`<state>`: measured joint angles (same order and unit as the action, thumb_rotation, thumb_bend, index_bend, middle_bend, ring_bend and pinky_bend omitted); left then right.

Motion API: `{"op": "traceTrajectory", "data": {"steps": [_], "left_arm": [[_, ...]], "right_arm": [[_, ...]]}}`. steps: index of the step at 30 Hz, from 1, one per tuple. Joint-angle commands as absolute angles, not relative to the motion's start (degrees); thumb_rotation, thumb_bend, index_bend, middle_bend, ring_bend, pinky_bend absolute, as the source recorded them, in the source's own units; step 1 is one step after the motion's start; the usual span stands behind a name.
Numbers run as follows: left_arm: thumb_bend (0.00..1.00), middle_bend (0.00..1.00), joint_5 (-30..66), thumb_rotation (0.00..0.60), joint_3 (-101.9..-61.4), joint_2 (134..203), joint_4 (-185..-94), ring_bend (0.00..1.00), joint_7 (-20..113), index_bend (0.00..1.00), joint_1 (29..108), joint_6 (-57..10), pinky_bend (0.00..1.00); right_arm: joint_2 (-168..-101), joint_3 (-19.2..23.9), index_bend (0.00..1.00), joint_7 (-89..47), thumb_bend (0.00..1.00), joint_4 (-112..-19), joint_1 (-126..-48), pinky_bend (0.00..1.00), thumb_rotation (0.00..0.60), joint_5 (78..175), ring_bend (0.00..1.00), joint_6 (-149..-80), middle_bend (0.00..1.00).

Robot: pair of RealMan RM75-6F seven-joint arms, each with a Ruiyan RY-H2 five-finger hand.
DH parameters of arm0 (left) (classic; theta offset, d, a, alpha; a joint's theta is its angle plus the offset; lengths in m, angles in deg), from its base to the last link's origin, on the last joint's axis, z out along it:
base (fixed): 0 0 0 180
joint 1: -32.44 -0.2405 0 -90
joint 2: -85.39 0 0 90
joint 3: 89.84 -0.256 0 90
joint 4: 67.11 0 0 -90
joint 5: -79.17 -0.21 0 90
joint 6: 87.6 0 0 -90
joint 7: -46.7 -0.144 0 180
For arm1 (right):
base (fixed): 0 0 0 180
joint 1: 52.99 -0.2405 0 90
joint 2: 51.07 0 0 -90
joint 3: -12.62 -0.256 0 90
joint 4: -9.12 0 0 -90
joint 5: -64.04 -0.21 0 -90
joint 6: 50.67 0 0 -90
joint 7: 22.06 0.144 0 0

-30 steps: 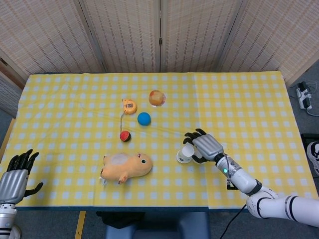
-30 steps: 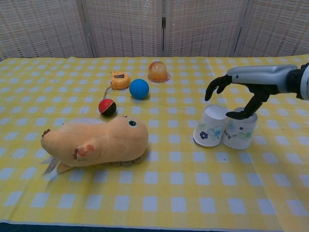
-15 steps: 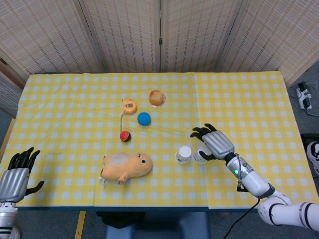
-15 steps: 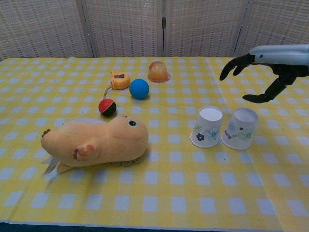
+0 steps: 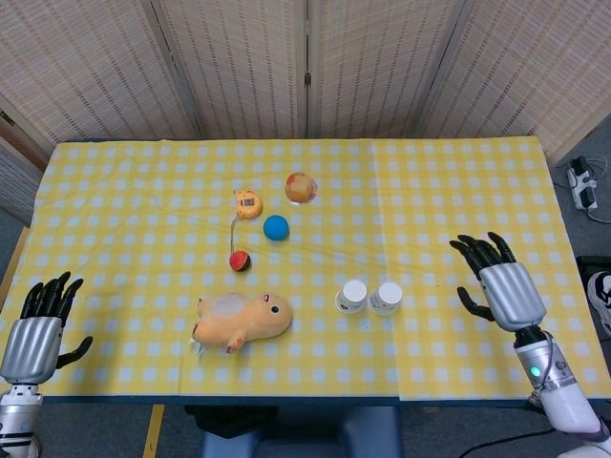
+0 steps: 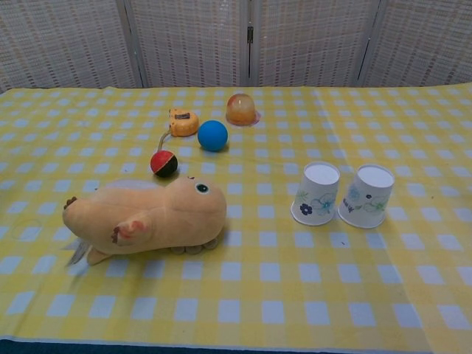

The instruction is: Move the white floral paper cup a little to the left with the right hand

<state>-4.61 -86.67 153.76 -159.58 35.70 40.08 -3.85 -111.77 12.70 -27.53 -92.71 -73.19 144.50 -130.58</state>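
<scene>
Two white floral paper cups stand upside down side by side on the yellow checked cloth: the left cup (image 5: pixel 352 295) (image 6: pixel 316 192) and the right cup (image 5: pixel 387 297) (image 6: pixel 366 195), almost touching. My right hand (image 5: pixel 501 283) hangs open to the right of them, well apart from the right cup, fingers spread, holding nothing. It shows only in the head view. My left hand (image 5: pixel 38 329) hovers open at the table's near left corner, far from the cups.
A tan plush toy (image 5: pixel 241 321) (image 6: pixel 146 217) lies left of the cups. Behind it sit a red-and-black ball (image 5: pixel 240 260), a blue ball (image 5: pixel 276 227), an orange toy (image 5: pixel 248 203) and an orange-domed piece (image 5: pixel 301 187). The table's front edge (image 5: pixel 286 393) runs close below.
My right hand let go of the cups, lifted and drew back to the right, out of the chest view. The tilted left cup settled upright beside the other. Left hand barely moved.
</scene>
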Motion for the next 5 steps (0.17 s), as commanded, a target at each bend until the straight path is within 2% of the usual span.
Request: {"op": "traceTrajectory", "data": {"steps": [1,5], "left_arm": [[0.28,0.02,-4.95,0.6,-86.68,153.94,-159.82,0.05,35.16,0.12,40.2,-3.7,0.0],[0.28,0.02,-5.62,0.6,-86.44,154.33,-160.18,0.05,34.26,0.12,40.22,-2.79,0.0]], "right_arm": [[-113.09,15.37,0.15,-24.73,0.45,-90.09,-67.2,0.06,0.6,149.01,0.16,-137.11,0.13],[-113.96,16.33,0.15,-20.06,0.45,-88.02,-64.27,0.06,0.6,151.54,0.16,-139.83,0.12]]}}
